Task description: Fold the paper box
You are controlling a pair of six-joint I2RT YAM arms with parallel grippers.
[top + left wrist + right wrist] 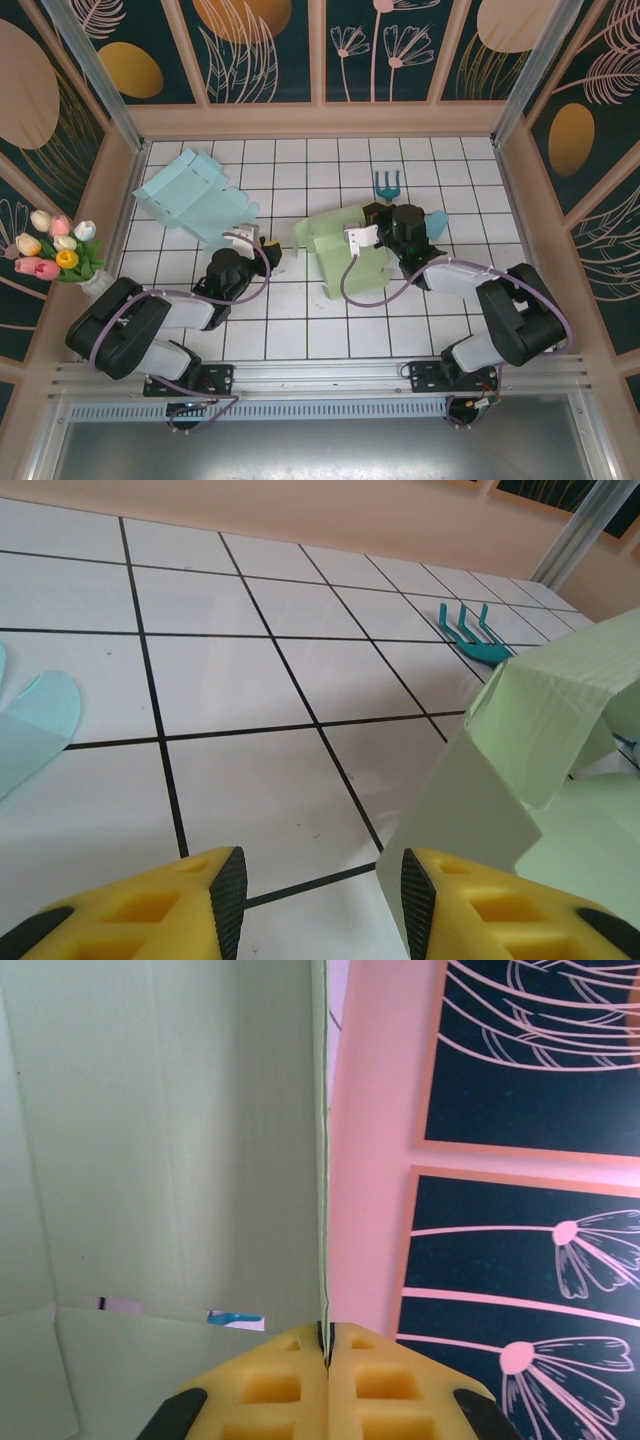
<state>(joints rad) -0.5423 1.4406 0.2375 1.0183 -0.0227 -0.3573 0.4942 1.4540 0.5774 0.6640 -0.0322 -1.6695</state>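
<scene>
Both arms stretch low toward the middle of the table (300, 325), where the right gripper (326, 1338) pinches a wall of the green paper box (352, 268), seen edge-on in its wrist view, while the left gripper (315, 885), at the box's 9 o'clock, is partly open.

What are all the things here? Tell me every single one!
green paper box: one, light green, partly folded, middle of the table.
blue paper box: one, light blue, far left of the table.
toy rake: one, teal, beyond the green paper box.
teal piece: one, half hidden beside the right arm; cannot tell what it is.
flowers: one bunch, pink, yellow and white, by the left wall.
table: one, white with black grid lines.
left pincer: one, yellow, open, beside the green paper box.
right pincer: one, yellow, shut on a green paper box panel.
</scene>
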